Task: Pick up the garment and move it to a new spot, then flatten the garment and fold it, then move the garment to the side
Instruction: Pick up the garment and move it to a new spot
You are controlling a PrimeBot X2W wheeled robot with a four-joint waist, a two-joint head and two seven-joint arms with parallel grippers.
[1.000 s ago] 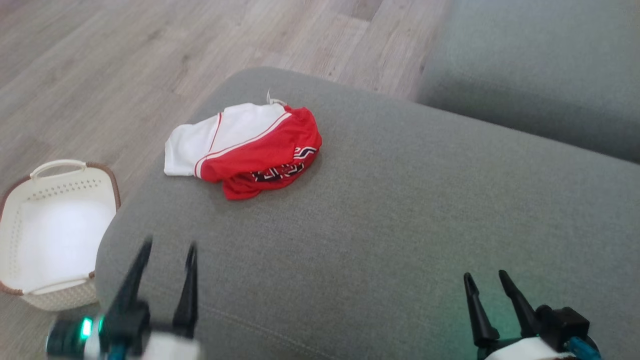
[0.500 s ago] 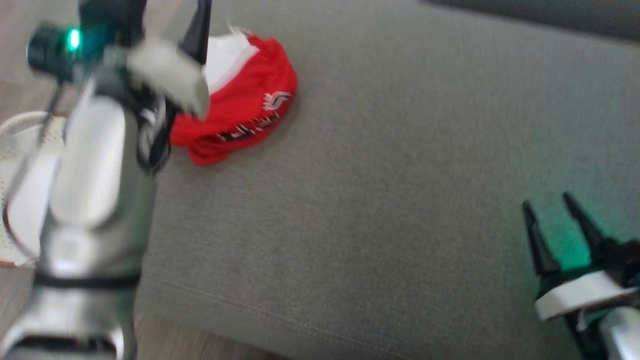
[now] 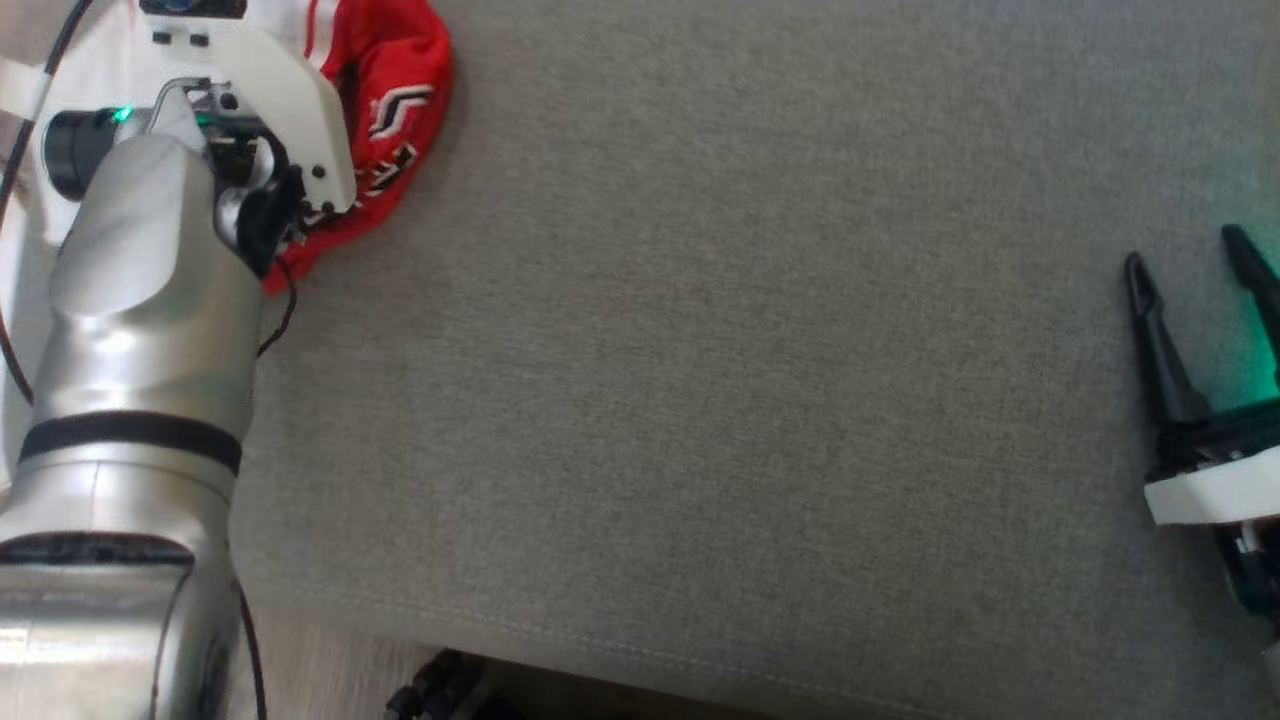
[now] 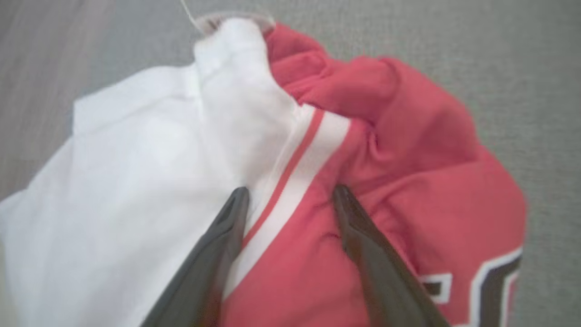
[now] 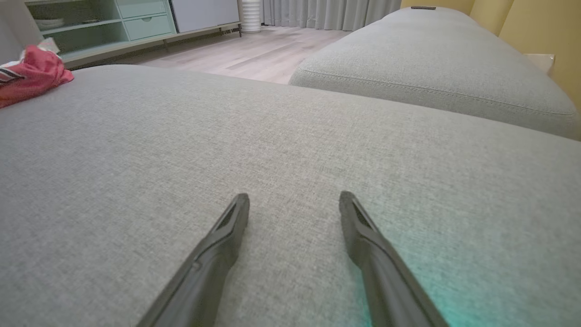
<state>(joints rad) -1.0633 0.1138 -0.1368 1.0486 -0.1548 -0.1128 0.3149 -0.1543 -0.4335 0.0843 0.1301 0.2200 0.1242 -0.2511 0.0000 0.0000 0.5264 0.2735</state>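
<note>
Wide apart, left jaws straddle red-white seam of garment (image 4: 408, 181); right jaws wide apart, empty, over sofa cushion (image 5: 290, 136).

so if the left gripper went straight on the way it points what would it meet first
Probably the garment: the left gripper is open, its fingers pointing at the striped seam between the white and red cloth. How near the tips are is unclear; they may already touch it.
</note>
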